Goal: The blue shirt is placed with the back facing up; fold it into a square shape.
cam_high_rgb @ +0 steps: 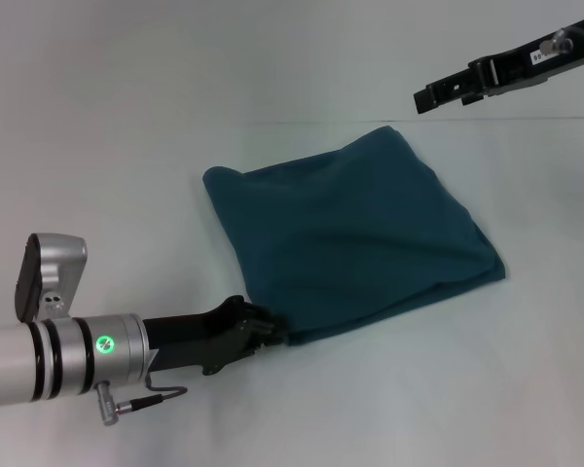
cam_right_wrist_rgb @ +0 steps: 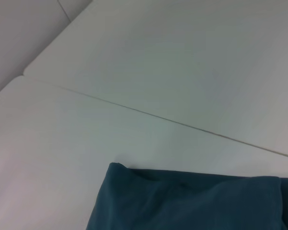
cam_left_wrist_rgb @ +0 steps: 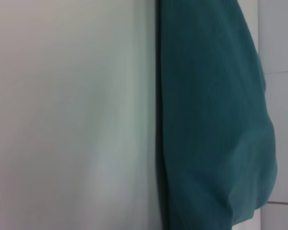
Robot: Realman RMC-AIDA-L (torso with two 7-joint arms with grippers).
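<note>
We see the blue shirt (cam_high_rgb: 346,238) lying on the white table (cam_high_rgb: 127,175) as a folded, roughly four-sided bundle, turned at an angle so one corner points toward the far side and another toward our left arm. Our left gripper (cam_high_rgb: 270,331) sits low at the near corner of the cloth, its black fingers touching the hem there; whether they are pinching the fabric or merely resting against it we cannot tell. From the left wrist view, the shirt (cam_left_wrist_rgb: 211,120) fills one side with its folded edge running straight along the bare table (cam_left_wrist_rgb: 67,115). Our right gripper (cam_high_rgb: 430,97) hangs above the far right of the table, well apart from the shirt, and holds nothing; we cannot tell whether its fingers are apart or together. The right wrist view shows a shirt (cam_right_wrist_rgb: 192,201) edge below a seam in the table (cam_right_wrist_rgb: 134,72).
</note>
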